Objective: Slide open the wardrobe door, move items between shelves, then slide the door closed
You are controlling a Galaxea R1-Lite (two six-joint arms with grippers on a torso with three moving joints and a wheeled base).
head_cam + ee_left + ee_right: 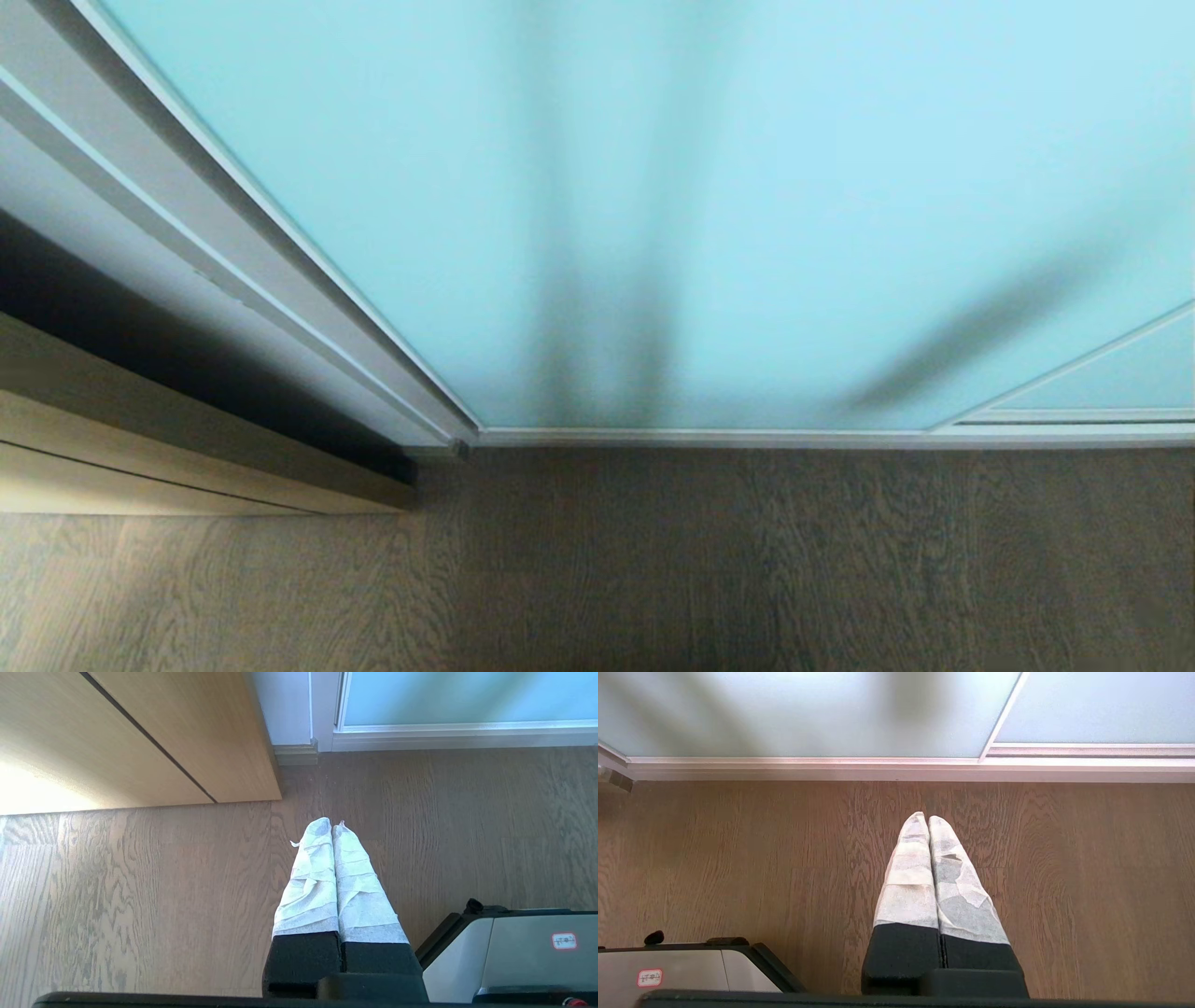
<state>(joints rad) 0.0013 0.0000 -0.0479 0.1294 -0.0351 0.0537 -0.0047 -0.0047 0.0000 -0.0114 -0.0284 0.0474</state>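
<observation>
The sliding wardrobe door (747, 205), frosted pale aqua glass in a thin silver frame, fills the head view and stands shut against the left frame post (308, 308). It also shows in the left wrist view as the door (467, 700) and in the right wrist view as the door (784, 714). My left gripper (331, 828) hangs shut over the wooden floor, holding nothing, well short of the door. My right gripper (927, 819) is likewise shut and empty, pointing at the floor before the door's bottom rail (896, 767). Neither arm appears in the head view. The items and the shelves are hidden behind the door.
A light wooden cabinet front (140, 742) stands left of the wardrobe, its base (187, 457) jutting out over the floor. A second glass panel (1111, 373) overlaps at the right. My own grey base (514, 956) sits near the floor. Wooden floor (700, 560) lies before the door.
</observation>
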